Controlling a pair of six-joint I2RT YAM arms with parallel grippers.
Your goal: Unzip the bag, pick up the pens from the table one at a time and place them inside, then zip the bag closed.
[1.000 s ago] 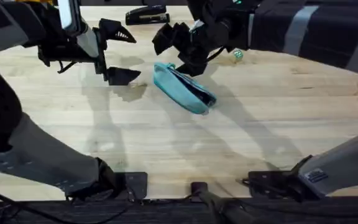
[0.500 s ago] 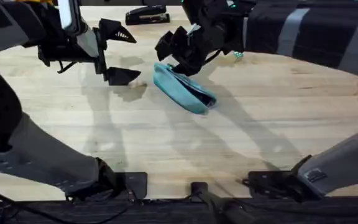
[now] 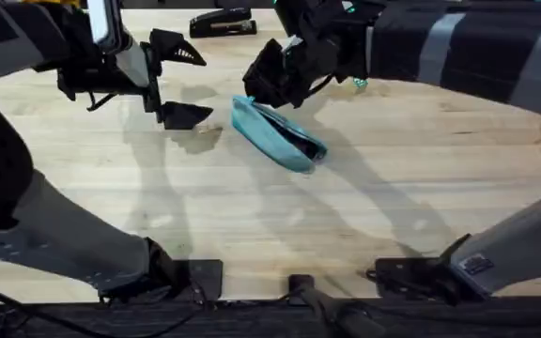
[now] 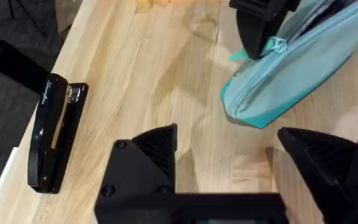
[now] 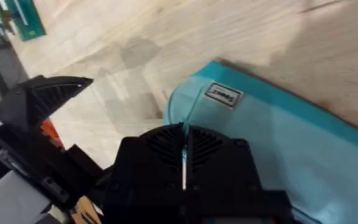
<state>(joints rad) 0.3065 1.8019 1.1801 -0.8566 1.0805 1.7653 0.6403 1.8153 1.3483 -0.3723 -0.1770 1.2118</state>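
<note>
The teal bag [image 3: 278,134] lies slanted on the table [image 3: 252,216], also seen in the left wrist view [image 4: 291,74] and the right wrist view [image 5: 278,137]. My right gripper [image 3: 263,86] is at the bag's far left end, shut on the teal zipper pull [image 4: 275,45], which shows as a thin strip between its closed fingers [image 5: 184,152]. A short dark slit shows along the zipper near the bag's right end. My left gripper [image 3: 178,83] hangs open to the left of the bag, apart from it, with nothing between its fingers [image 4: 148,155]. The pens are out of view.
A black stapler [image 3: 222,21] lies at the table's far edge, behind the left gripper, and shows lengthwise in the left wrist view [image 4: 55,140]. A small green object [image 3: 358,83] sits behind the right arm. Bare wood stretches in front of the bag.
My right gripper has shifted slightly left over the bag's far end, closing on the pull. The dark slit along the zipper looks about the same. The left arm has not moved.
</note>
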